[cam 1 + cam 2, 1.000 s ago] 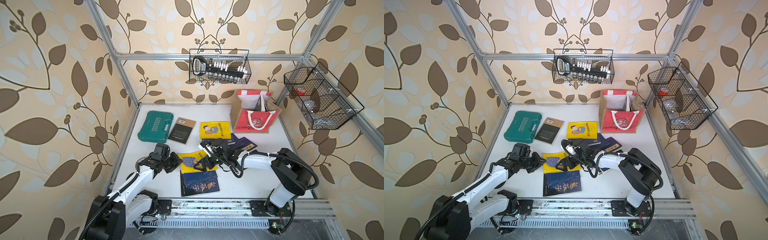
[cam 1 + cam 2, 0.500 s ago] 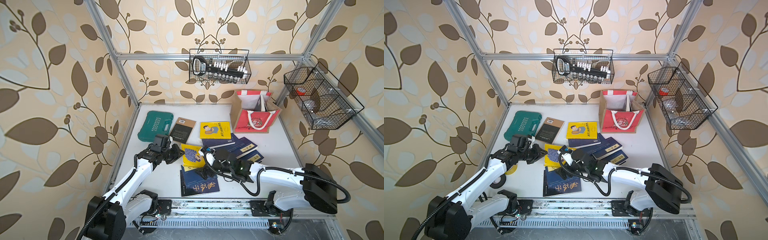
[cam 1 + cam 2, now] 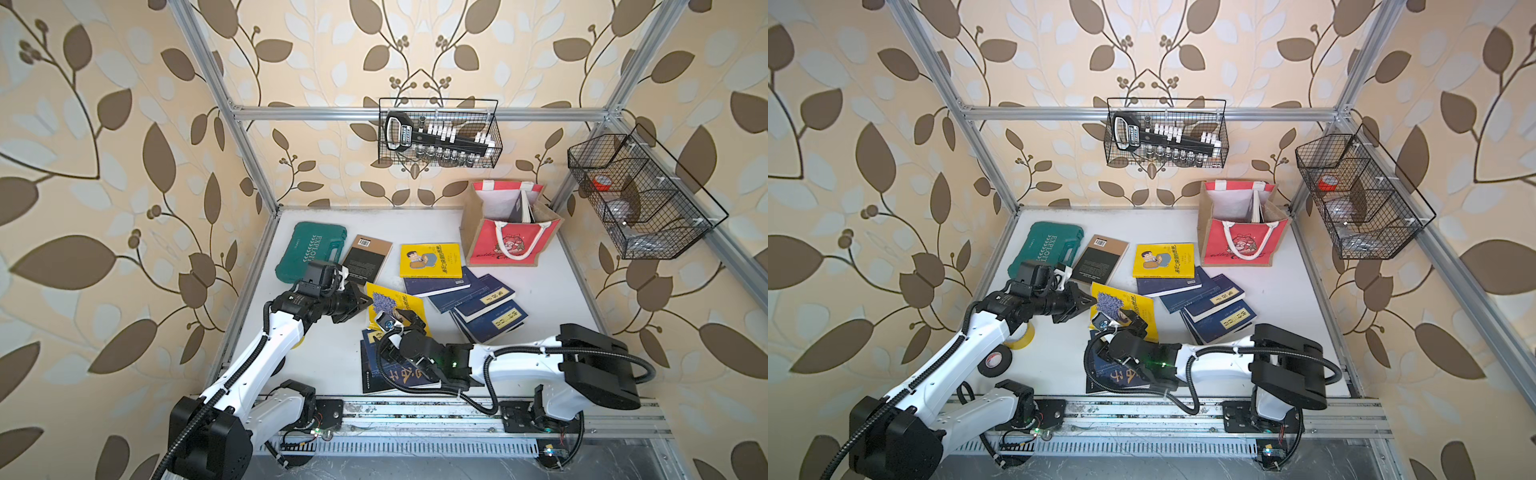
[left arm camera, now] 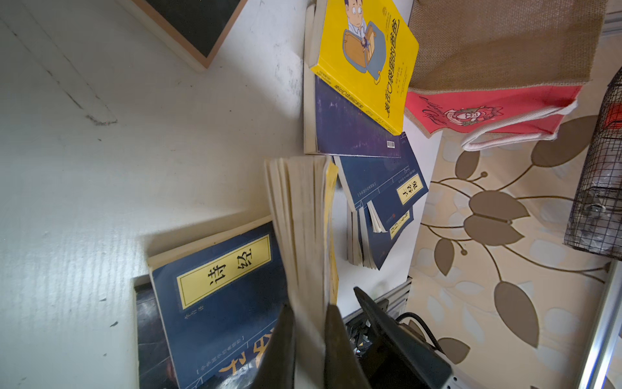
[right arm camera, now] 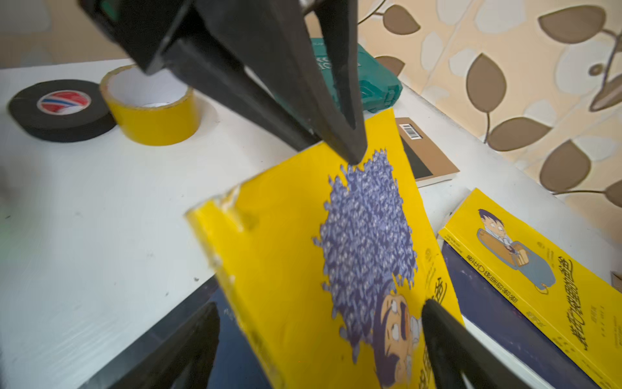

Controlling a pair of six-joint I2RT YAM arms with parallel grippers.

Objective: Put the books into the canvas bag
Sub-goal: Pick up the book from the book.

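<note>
My left pincer [image 3: 365, 302] clamped yellow book [image 3: 392, 305] edge; my right pincer [image 5: 319, 310] jaws apart, straddling it. Canvas bag [image 3: 511, 245], upper right, held few books [image 3: 519, 208]; most lay on surface [image 3: 332, 365]

The left arm [image 3: 270, 345] reaches up and forward from the near rail. Its wrist is turned inward, and the left gripper [image 3: 362, 302] is pinched tight on the edge of a yellow book [image 3: 399, 301]. The right arm [image 3: 519, 365] lies low with its elbow folded, stretched toward the left. The right gripper [image 3: 406, 321] is spread wide, its fingers [image 5: 454, 336] on either side of the same book.
</note>
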